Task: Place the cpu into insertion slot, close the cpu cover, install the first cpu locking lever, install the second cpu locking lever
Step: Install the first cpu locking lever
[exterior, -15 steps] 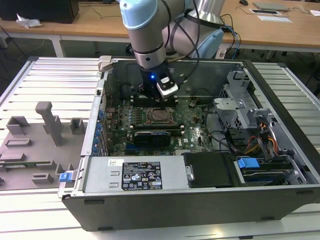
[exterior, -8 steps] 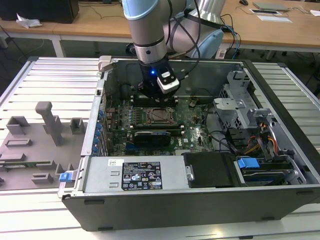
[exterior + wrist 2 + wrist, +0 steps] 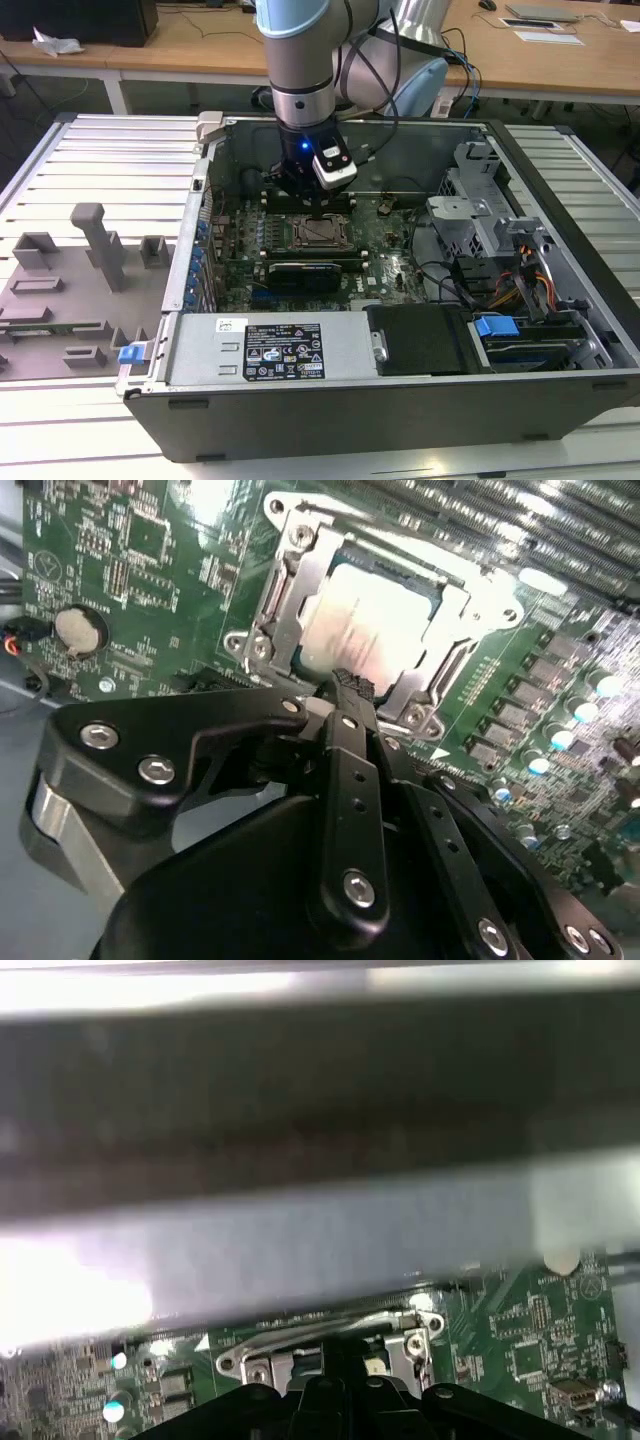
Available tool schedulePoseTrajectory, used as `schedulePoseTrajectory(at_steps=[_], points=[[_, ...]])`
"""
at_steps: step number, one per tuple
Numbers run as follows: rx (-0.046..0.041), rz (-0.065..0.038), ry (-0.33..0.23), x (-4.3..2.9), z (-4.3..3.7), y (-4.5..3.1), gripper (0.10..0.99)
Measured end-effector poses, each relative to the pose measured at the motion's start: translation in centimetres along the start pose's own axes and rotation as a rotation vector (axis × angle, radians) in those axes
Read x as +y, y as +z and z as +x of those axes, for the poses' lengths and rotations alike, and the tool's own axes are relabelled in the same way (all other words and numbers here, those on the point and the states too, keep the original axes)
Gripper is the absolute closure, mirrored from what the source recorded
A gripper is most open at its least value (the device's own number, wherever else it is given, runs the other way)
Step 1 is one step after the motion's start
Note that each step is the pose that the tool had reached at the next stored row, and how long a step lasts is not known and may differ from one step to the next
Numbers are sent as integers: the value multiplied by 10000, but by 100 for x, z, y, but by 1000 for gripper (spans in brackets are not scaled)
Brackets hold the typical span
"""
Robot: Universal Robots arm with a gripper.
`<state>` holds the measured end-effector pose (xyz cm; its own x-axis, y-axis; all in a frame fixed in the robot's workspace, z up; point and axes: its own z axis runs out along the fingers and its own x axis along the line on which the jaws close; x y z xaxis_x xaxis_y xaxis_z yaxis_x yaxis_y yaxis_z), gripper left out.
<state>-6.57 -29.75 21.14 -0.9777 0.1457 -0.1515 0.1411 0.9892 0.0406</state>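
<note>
The cpu (image 3: pixel 375 615), a pale silver square, lies flat in the insertion slot (image 3: pixel 318 232) on the green board. The cpu cover (image 3: pixel 288 598), a silvery frame, lies down around it with the chip showing through its window. My gripper (image 3: pixel 345 687) is shut with nothing between its black fingers. Its tip is at the socket's rim, at the edge of the cover. In the exterior view the gripper (image 3: pixel 318 207) hangs just above the socket's far side. In the first wrist view a thin wire lever (image 3: pixel 310 1332) curves along the metal frame, just ahead of the fingertips (image 3: pixel 345 1382).
The open computer case has high walls (image 3: pixel 210 190) around the board. A long black card (image 3: pixel 305 270) lies beside the socket, a drive cage (image 3: pixel 480 220) and cables stand at the exterior view's right, and the power supply (image 3: pixel 285 350) is in front. A grey fixture tray (image 3: pixel 70 290) sits outside.
</note>
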Motion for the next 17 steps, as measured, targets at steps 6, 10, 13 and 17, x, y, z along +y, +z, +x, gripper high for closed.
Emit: schedulePoseTrajectory(at_steps=[6,10,13,17], points=[[-1,0,6,-143,-14,-4,980],[6,3,15,-207,-22,-4,980],[179,31,17,-219,-44,0,980],[508,75,-35,-208,-131,15,980]])
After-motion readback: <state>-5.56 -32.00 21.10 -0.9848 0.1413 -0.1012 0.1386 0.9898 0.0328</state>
